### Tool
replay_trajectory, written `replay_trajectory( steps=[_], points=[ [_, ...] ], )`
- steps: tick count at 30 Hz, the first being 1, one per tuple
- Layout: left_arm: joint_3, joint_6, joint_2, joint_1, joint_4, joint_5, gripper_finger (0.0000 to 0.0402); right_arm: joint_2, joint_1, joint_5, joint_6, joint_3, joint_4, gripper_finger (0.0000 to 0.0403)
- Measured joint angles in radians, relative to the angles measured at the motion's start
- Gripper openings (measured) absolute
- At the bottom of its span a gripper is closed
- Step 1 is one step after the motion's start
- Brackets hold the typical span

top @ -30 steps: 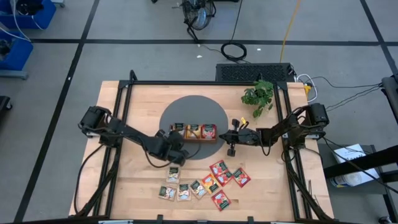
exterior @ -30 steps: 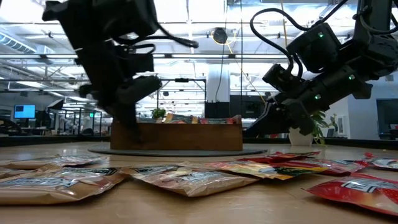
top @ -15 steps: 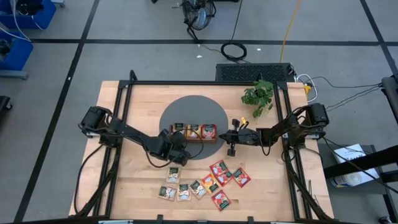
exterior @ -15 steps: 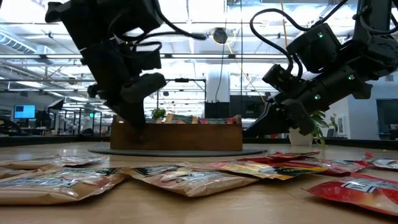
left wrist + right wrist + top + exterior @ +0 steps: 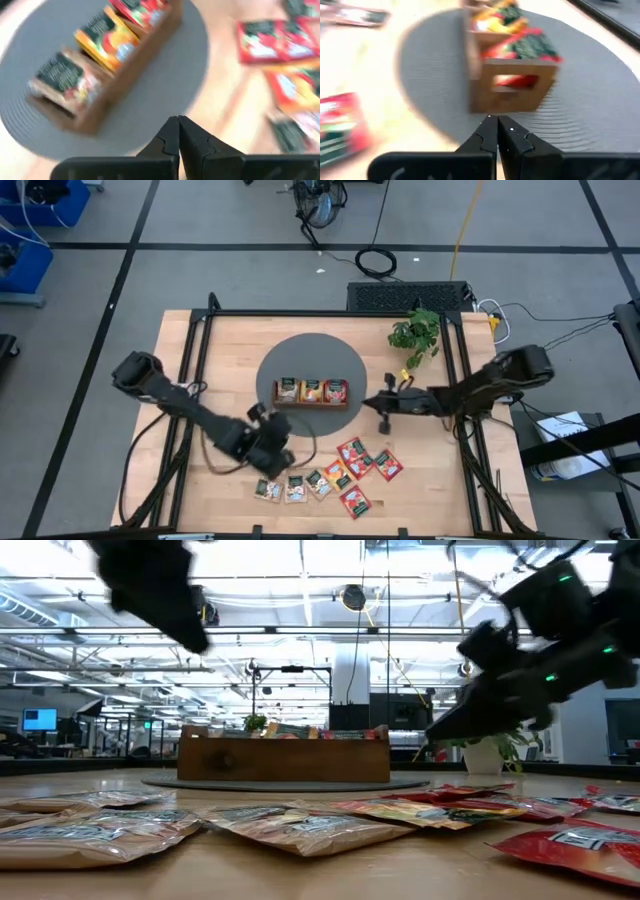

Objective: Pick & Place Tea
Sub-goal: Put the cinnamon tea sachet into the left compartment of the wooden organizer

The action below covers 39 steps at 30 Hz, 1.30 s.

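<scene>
The wooden tray (image 5: 312, 393) stands on a round grey mat (image 5: 312, 360) and holds a beige, an orange and a red tea sachet (image 5: 102, 37). Several loose tea sachets (image 5: 335, 475) lie flat on the table nearer the front edge. My left gripper (image 5: 280, 448) hangs shut and empty above the table, between the tray and the loose sachets (image 5: 280, 45). My right gripper (image 5: 384, 416) is shut and empty just right of the tray, pointing at the tray's end (image 5: 512, 85).
A small potted plant (image 5: 415, 332) stands at the far right of the table. Black frame rails (image 5: 200, 380) run along both sides. Bare wood lies to the left of the mat and along the near left.
My left gripper has risen and swung away from the tray's left end toward the near edge, between the tray and the loose sachets, still shut. My right gripper has drawn back a little toward the table's right edge and up. The tray and the sachets have stayed put.
</scene>
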Motion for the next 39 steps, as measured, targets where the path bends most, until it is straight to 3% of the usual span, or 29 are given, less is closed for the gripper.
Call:
replay_trajectory(
  steps=[7, 11, 18, 22, 29, 33, 39],
  points=[
    [-0.004, -0.064, 0.024, -0.193, 0.099, 0.024, 0.0020, -0.168, 0.107, -0.318, 0.044, -0.043, 0.017, 0.0000],
    [-0.004, -0.111, 0.071, -0.234, 0.173, 0.024, 0.0030, -0.163, 0.192, -0.308, 0.046, 0.001, 0.014, 0.0000],
    [-0.004, -0.130, 0.229, -0.275, 0.202, 0.052, 0.0024, 0.045, 0.278, -0.258, -0.006, 0.182, 0.013, 0.0000],
    [-0.004, -0.165, 0.285, -0.279, 0.185, -0.018, 0.0006, 0.226, 0.268, -0.259, -0.051, 0.365, 0.015, 0.0000],
    [-0.004, -0.455, 0.287, -0.311, 0.024, -0.099, 0.0017, 0.451, 0.196, -0.265, -0.111, 0.598, 0.006, 0.0000],
    [-0.004, -0.611, 0.289, -0.338, -0.031, -0.099, 0.0018, 0.523, 0.148, -0.405, -0.085, 0.642, 0.021, 0.0000],
    [-0.004, -0.576, 0.292, -0.408, -0.034, -0.174, 0.0019, 0.595, 0.125, -0.693, -0.034, 0.667, 0.139, 0.0000]
  ],
)
